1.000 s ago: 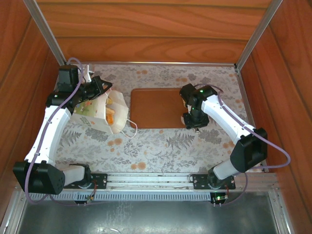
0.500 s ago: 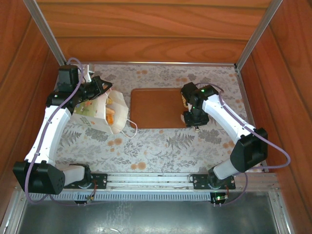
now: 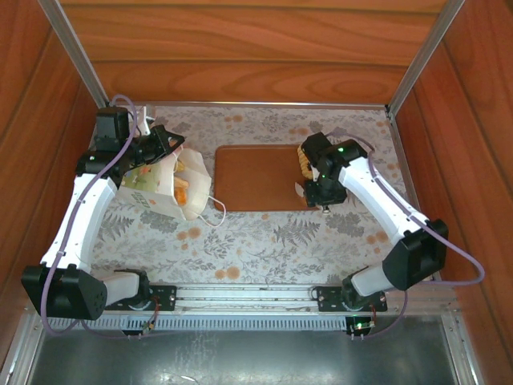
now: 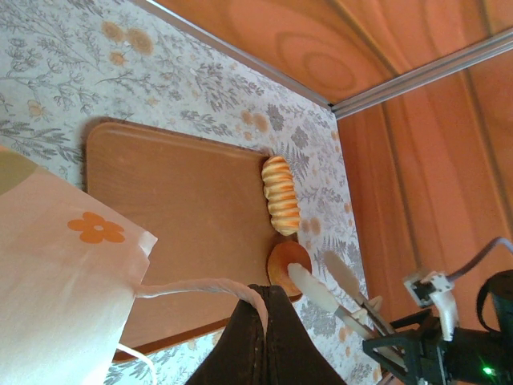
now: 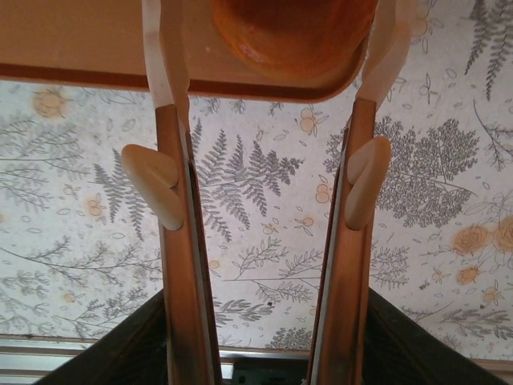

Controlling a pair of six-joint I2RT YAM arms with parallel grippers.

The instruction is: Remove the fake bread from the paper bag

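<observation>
We work inside a wooden box. Panelled walls point(image 3: 240, 48) close the 9, 12 and 3 o'clock sides, and the arms' rail point(image 3: 240, 295) runs along 6 o'clock. The floral cloth point(image 3: 264, 241) lies bare in a broad strip between the rail and the brown board point(image 3: 252, 180), and most of the board's own surface is bare too. At 9 o'clock room is tight: the paper bag point(image 3: 152, 188) sits close to that wall, with the left arm reaching over it.

The bag leans with its mouth turned toward 3 o'clock, just beside the board's 9 o'clock edge. We see fake bread point(image 3: 183, 191) as orange pieces inside the mouth. Two more pieces lie out on the board: a ridged loaf point(image 4: 280, 195) along its 3 o'clock edge, and a round bun point(image 4: 280, 258) on the corner at about 5 o'clock, just beside the loaf.

The right gripper point(image 5: 272, 28) hovers well above that bun with its fingers spread about halfway. In the right wrist view a gap shows between one finger point(image 5: 164, 56) and the bun. On the other side pad and bun do not touch either. It has hold of nothing.

The left gripper point(image 4: 259, 295) is fully closed at the bag's top edge, pinching the white cord handle point(image 4: 192, 285), which runs from its tips back to the bag. A second cord loop point(image 3: 215, 210) lies on the cloth at the bag's 4 o'clock.
</observation>
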